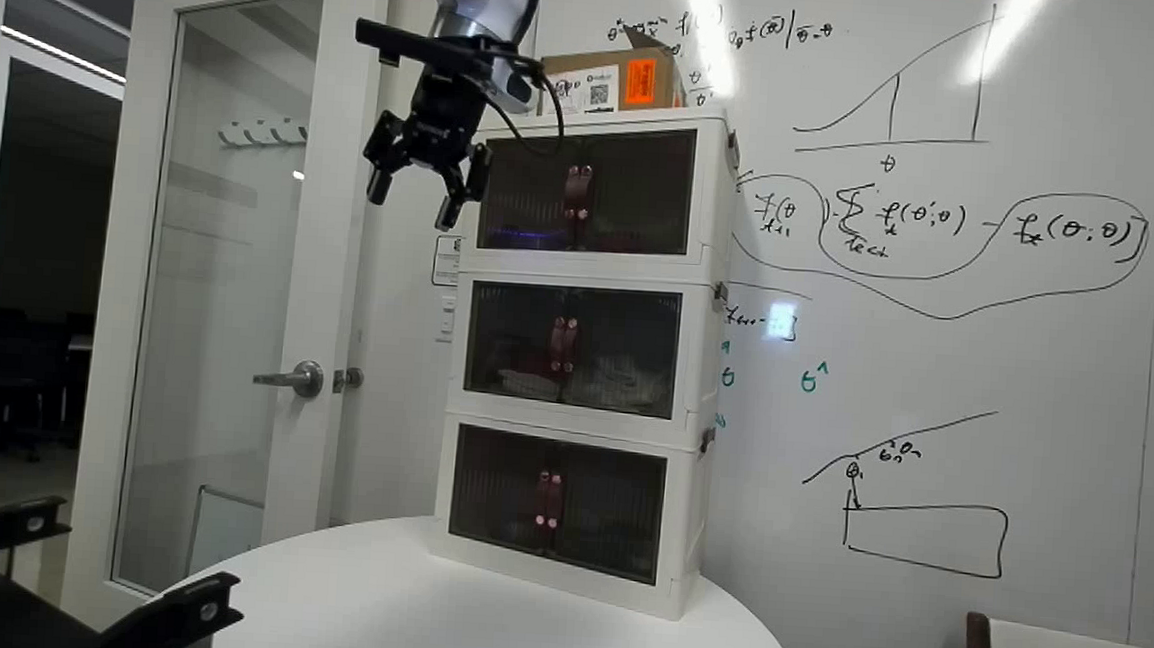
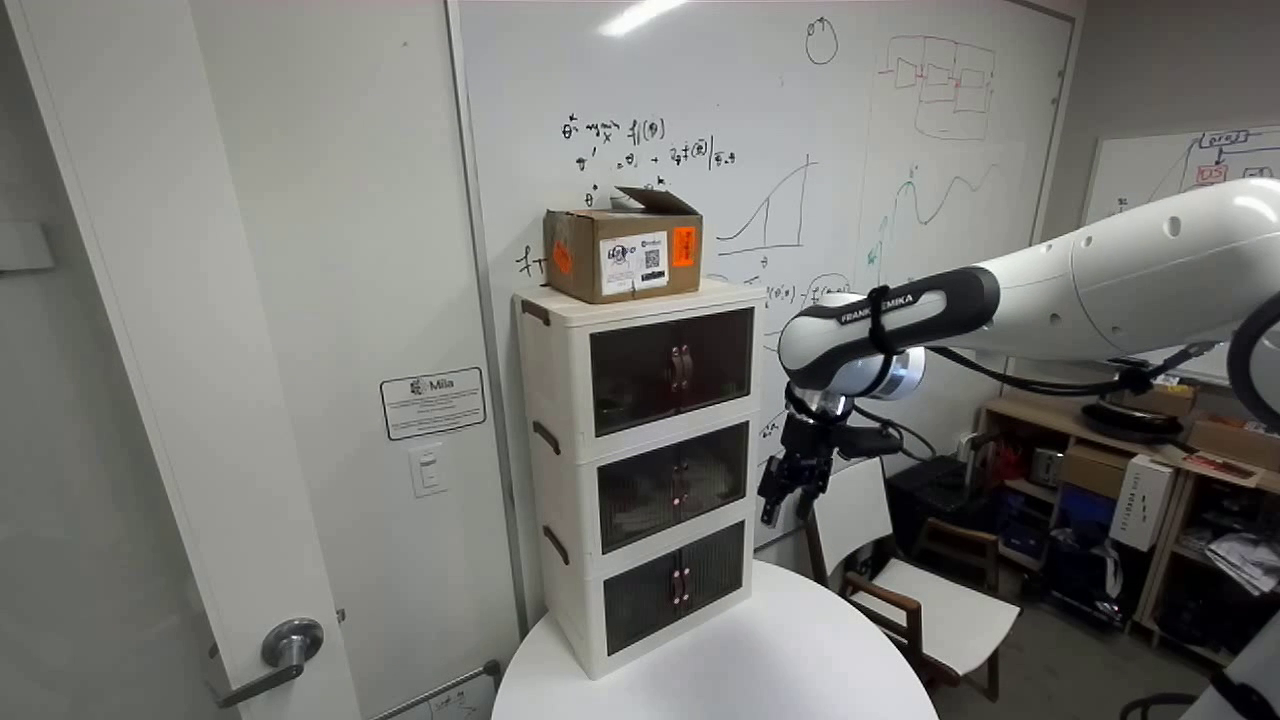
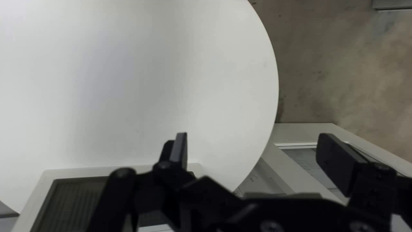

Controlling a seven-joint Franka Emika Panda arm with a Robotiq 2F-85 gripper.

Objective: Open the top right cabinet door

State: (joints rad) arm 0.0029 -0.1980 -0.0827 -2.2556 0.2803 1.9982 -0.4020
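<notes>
Black top-right door [image 1: 640,192], gripper [image 1: 412,201] apart

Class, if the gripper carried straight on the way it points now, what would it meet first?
Probably the round white table, near its edge: the gripper points roughly downward, though unclear depth means it might just miss.

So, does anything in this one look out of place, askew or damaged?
Only one small thing: the cardboard box atop the white cabinet stack has a flap sticking up, so it looks left open. The top right cabinet door appears shut, and I see no spill or damage.
</notes>
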